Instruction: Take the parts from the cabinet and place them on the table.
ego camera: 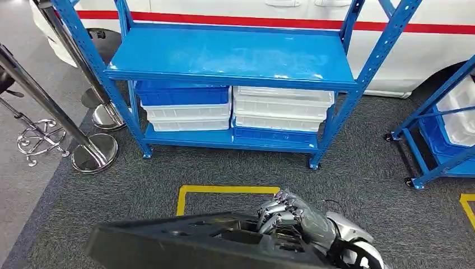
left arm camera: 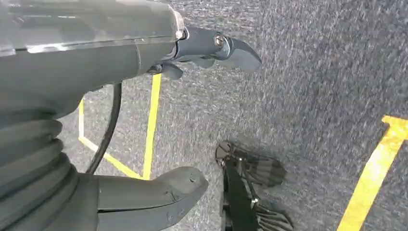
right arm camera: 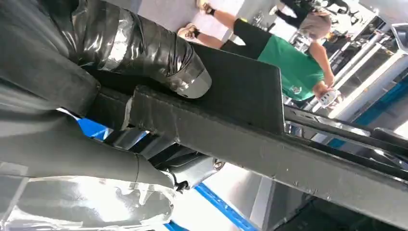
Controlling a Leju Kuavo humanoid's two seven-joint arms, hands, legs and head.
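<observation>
A large black moulded part (ego camera: pixel 190 244) lies across the bottom of the head view, tilted, with recesses in its top. My right hand (ego camera: pixel 291 216) grips its right end, fingers curled over the edge. In the right wrist view the thumb (right arm camera: pixel 144 48) presses on the part's flat black face (right arm camera: pixel 231 96). The blue cabinet rack (ego camera: pixel 229 56) stands ahead, its upper shelf bare. My left hand (left arm camera: pixel 96 62) hangs over the grey carpet with thumb and fingers apart and nothing in it.
White and blue bins (ego camera: pixel 280 109) are stacked on the rack's lower shelf. Chrome stanchion bases (ego camera: pixel 94 152) stand at the left and a second blue rack (ego camera: pixel 442 129) at the right. Yellow tape (ego camera: pixel 224 190) marks the carpet. A person in a green shirt (right arm camera: pixel 293 67) stands nearby.
</observation>
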